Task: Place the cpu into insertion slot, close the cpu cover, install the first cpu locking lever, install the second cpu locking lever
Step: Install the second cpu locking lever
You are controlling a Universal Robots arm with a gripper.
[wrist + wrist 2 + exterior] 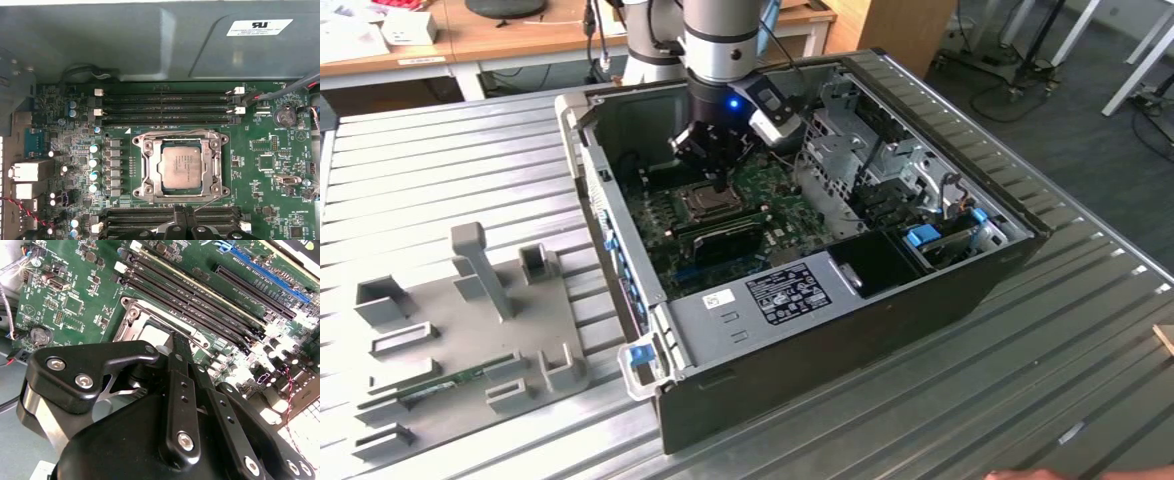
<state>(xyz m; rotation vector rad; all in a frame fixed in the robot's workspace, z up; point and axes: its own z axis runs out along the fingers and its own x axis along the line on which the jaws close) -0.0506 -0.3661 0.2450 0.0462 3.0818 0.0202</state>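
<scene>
The cpu (pixel 182 167) lies flat in the insertion slot (pixel 146 190) on the green motherboard. The silvery cpu cover (pixel 156 167) lies down around it as a frame. One thin wire lever (pixel 172 132) runs along the slot's edge by one bank of memory slots. A second wire lever (pixel 206 204) slants at the opposite edge. My gripper (pixel 184 212) is shut, with its tips at that edge beside the slanting wire. In the second wrist view my gripper (pixel 178 340) reaches down to the slot (pixel 134 320) rim next to a wire. In the exterior view my gripper (pixel 718 183) hangs just over the slot (pixel 711 205).
The open computer case (pixel 987 270) walls in the board on all sides. Drive cages (pixel 881 170) stand on the exterior view's right, and long black memory slots (pixel 165 107) flank the socket. A grey fixture plate (pixel 467 320) with upright blocks lies on the metal table on the exterior view's left.
</scene>
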